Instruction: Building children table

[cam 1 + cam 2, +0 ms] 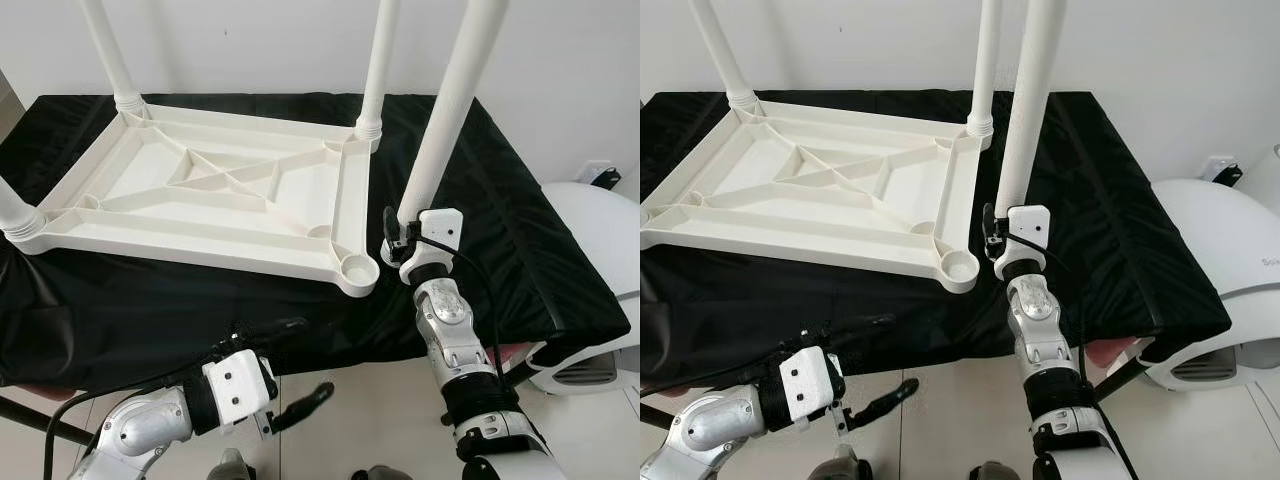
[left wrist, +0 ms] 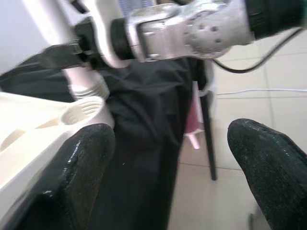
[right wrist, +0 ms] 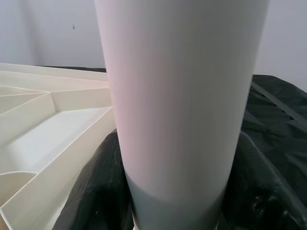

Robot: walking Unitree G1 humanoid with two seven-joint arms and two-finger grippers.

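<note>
A: Where is the right tool (image 1: 400, 243)?

B: Raised over the black-draped table (image 1: 520, 250), just off the near right corner of the white tabletop (image 1: 215, 190). Its two black fingers are clamped on the lower end of a white table leg (image 1: 440, 130), which stands nearly upright and leans a little to the right as it rises.

A: And in the right wrist view?

B: The leg (image 3: 177, 100) rises up the middle with a dark finger (image 3: 93, 191) pressed against either side.

A: The left tool (image 1: 290, 365)?

B: Low, at the table's near edge, over the pale floor tiles (image 1: 380, 410). Its fingers stand apart and hold nothing.

A: How does the tabletop lie?

B: Upside down on the black cloth, ribbed underside up. Three legs already stand in its corners: one at the far left (image 1: 110, 55), one at the far right (image 1: 378, 65), one at the near left (image 1: 15, 210). The near right corner socket (image 1: 357, 268) is a bare round cup, and the held leg is just beside it, not in it.

A: Anything else?

B: A white rounded appliance (image 1: 590, 300) on the floor beyond the table's right end.
</note>
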